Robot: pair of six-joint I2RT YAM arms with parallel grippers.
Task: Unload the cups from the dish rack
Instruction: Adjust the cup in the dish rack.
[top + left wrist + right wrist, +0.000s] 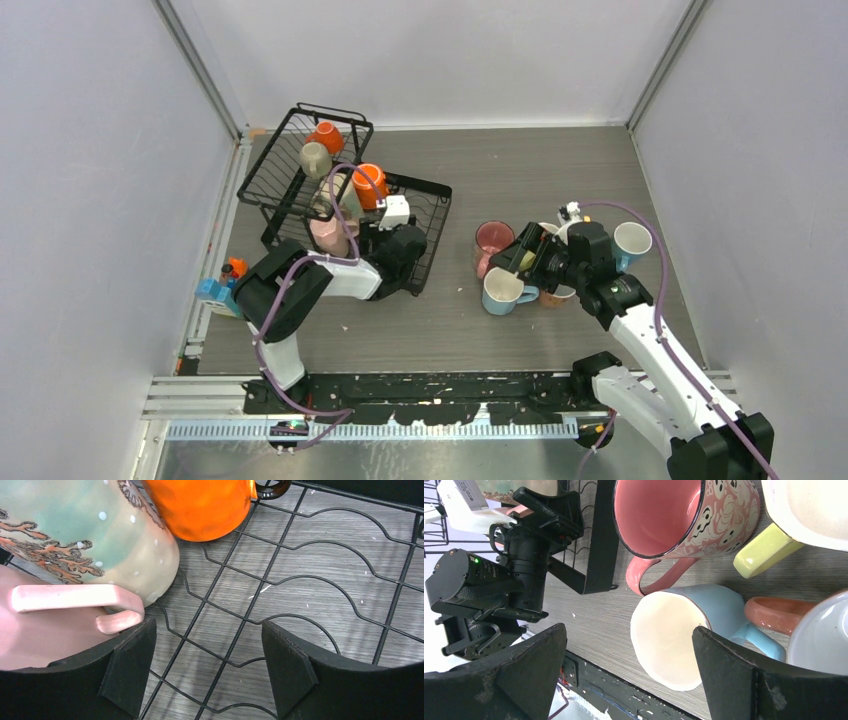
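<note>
So the left gripper [207, 665] is hanging low inside the tray section of the dish rack [300, 580]. Its jaws are standing apart, with only rack wire and the table [320, 600] grain showing between them.

A pale pink mug [40, 635] is lying right by the gripper's left finger [130, 675]. Its handle [75, 596] is turned up and ending just beside that fingertip (can't tell from the wrist view whether they're actually touching). Just ahead of it, a beige-and-green mug [90, 535] with a brown branch pattern is pressing against the pink one. An orange mug [200, 505] is sitting further ahead of the gripper, snug against the patterned one. From the top view, two more are sitting in the deeper basket section, well beyond the gripper: a second orange mug [325, 135] and a plain beige mug [315, 158].

The right gripper [629, 675] is hovering over the table with its jaws spread wide, gripping nothing. A light blue mug [684, 630] is standing mouth-up below it, showing between the two fingers. Ahead of the gripper, a pink mug with white ghost faces [724, 510] is standing just beside the blue one. Off toward the right finger's side, a white mug with a yellow handle [804, 505] and a mug with an orange handle [774, 614] are crowding in close. All four are sitting on the table outside the rack.
</note>
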